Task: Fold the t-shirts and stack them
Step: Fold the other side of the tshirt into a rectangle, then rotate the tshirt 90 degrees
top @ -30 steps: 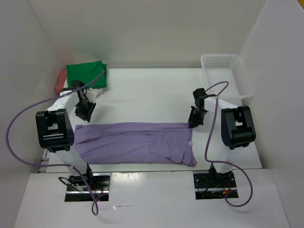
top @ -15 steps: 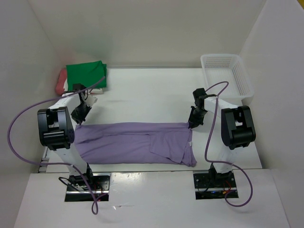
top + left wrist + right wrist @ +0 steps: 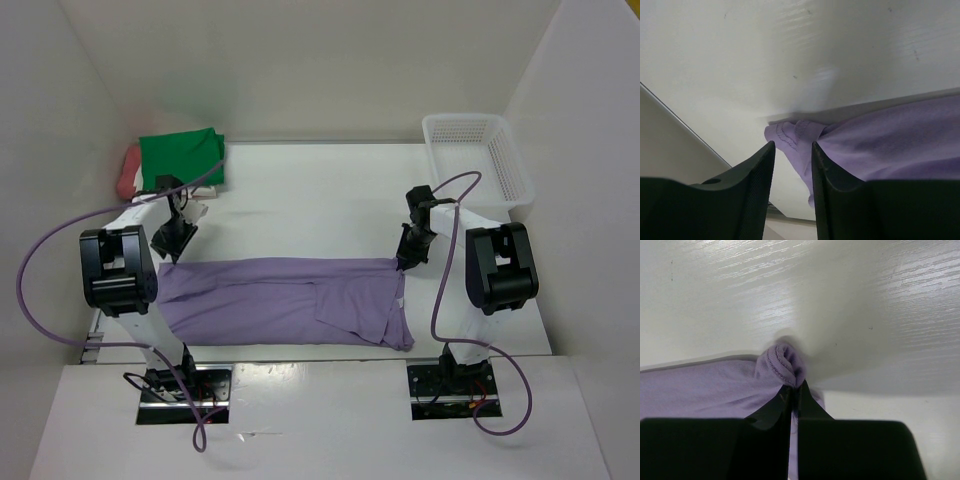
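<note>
White, wood-grained table [image 3: 310, 200]. Lavender shirt [image 3: 285, 300]: soft knit, a long flat band across the near middle. Mesh basket [image 3: 515, 172] far right. Folded green shirt [image 3: 182, 155] far left, with the salmon shirt [image 3: 128, 170] beside it. Right gripper [image 3: 792, 387] pinches a bunched hem. Left gripper [image 3: 792, 146] has its jaws slightly apart, a stitched corner lying loose at the tips.

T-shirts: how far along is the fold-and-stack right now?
Done: the green shirt lies folded at the far left, the salmon-red shirt at its edge. In hand: the lavender shirt lies part-folded mid-table; the right gripper pinches one far corner, the left gripper stands open at the other. Left: finish folding it and stack it.
</note>
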